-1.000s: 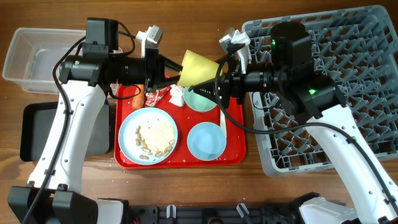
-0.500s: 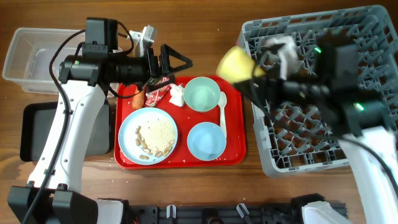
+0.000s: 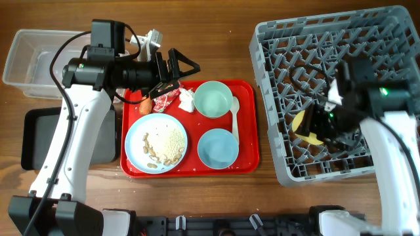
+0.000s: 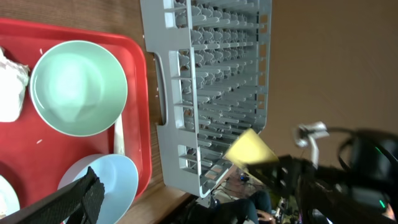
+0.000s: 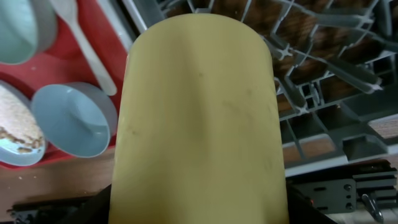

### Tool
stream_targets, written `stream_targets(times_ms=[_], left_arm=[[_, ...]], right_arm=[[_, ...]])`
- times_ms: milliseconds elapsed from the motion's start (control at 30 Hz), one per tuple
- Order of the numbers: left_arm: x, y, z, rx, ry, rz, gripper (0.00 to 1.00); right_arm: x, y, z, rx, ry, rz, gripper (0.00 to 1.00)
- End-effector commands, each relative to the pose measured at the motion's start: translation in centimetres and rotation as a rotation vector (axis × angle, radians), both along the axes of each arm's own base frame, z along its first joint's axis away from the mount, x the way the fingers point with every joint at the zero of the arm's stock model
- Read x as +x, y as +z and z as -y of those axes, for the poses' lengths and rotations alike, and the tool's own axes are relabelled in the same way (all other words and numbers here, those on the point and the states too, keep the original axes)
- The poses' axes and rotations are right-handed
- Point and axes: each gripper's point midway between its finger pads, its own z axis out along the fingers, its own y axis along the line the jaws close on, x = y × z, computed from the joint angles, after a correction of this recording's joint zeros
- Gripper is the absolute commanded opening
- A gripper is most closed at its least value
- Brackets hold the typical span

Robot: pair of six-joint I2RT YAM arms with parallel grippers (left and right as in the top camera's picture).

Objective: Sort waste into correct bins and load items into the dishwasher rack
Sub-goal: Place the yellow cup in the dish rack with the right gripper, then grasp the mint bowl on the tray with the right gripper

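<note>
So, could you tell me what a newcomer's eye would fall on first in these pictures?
The yellow plastic cup stands out, held by the right pincer above the large grey plastic lattice rack on the right. Next comes the flat red serving tray at the centre, carrying the round pale-blue plate of whitish crumbs and two light-blue bowls, with the left pincer open above its far edge.

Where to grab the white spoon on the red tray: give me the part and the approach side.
Take the white spoon by its handle's middle, coming straight down, jaws closing across it. It lies flat on the red tray, squeezed between the upper bowl, the lower bowl and the tray's rim, so a sideways approach looks blocked.
</note>
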Motion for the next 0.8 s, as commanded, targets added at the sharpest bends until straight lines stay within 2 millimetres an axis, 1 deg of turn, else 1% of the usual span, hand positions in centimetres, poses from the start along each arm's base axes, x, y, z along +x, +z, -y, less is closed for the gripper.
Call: stream_targets(times_ms=[0,33,67,100,133,167,233,267,333,367,400,433,467,500,533,567,600,633,667,700,733,767], left_arm=[[0.0,-0.2,0.0,0.004,-0.003,-0.004,1.0],[0.0,-0.2,0.0,0.004,-0.004,-0.005,1.0],[-0.1,-0.2,0.0,0.004,-0.004,-0.009,1.0],[-0.1,-0.2,-0.1,0.004,-0.001,-0.011,1.0],[0.0,-0.2,-0.3,0.004,0.006,-0.011,1.0],[0.2,-0.2,-0.8,0.004,0.022,-0.011,1.0],[0.6,0.1,-2.9,0.005,0.081,-0.019,1.0],[0.7,0.5,-4.6,0.005,0.13,-0.018,1.0],[0.9,1.7,-8.0,0.012,0.228,0.016,1.0],[0.9,2.4,-10.0,0.034,0.292,0.042,1.0],[0.5,2.9,-13.8,0.127,0.444,0.059,1.0],[0.0,3.0,-16.0,0.195,0.542,0.054,1.0],[-0.6,3.1,-18.0,0.264,0.621,0.063,1.0],[-1.3,3.5,-20.0,0.337,0.698,0.079,1.0],[-1.9,3.8,-21.2,0.384,0.747,0.089,1.0],[-2.4,3.8,-22.1,0.431,0.781,0.092,1.0],[-2.8,3.7,-23.0,0.477,0.811,0.088,1.0],[-2.9,3.6,-23.4,0.498,0.825,0.086,1.0],[-2.8,3.6,-23.4,0.498,0.825,0.086,1.0],[-2.8,3.6,-23.4,0.498,0.825,0.086,1.0],[-2.8,3.6,-23.4,0.498,0.825,0.086,1.0],[-2.8,3.6,-23.4,0.498,0.825,0.086,1.0]], right_arm=[[1.1,-3.3,0.2,-0.041,0.039,-0.152,0.57],[1.7,-4.4,1.7,-0.142,-0.019,-0.18,0.71],[2.9,-5.0,1.7,-0.143,-0.008,-0.148,0.77],[5.0,-5.1,0.2,-0.056,0.075,-0.057,0.8],[6.2,-4.7,-0.9,0.006,0.106,0.003,0.81],[7.4,-3.9,-1.7,0.049,0.107,0.063,0.81],[8.7,-1.3,-2.9,0.106,0.137,0.162,0.8],[9.0,0.7,-4.0,0.156,0.192,0.228,0.79],[9.5,3.5,-6.5,0.212,0.303,0.341,0.77],[9.7,4.7,-8.8,0.241,0.371,0.41,0.77],[10.0,5.3,-11.9,0.26,0.462,0.47,0.76],[10.1,5.2,-13.7,0.272,0.496,0.485,0.73],[10.5,4.7,-15.6,0.266,0.523,0.493,0.7],[11.6,3.0,-16.7,0.192,0.482,0.477,0.66],[12.8,1.2,-16.2,0.1,0.39,0.453,0.59],[14.1,-0.9,-15.4,0.004,0.296,0.424,0.56],[15.3,-3.7,-15.0,-0.054,0.248,0.383,0.55],[15.9,-6.0,-15.6,-0.041,0.256,0.337,0.55],[16.0,-8.3,-16.9,0.005,0.295,0.29,0.51],[16.0,-10.2,-18.5,0.069,0.371,0.259,0.48],[15.8,-12.1,-19.1,0.09,0.385,0.218,0.46],[15.7,-13.2,-19.1,0.084,0.364,0.189,0.43]])
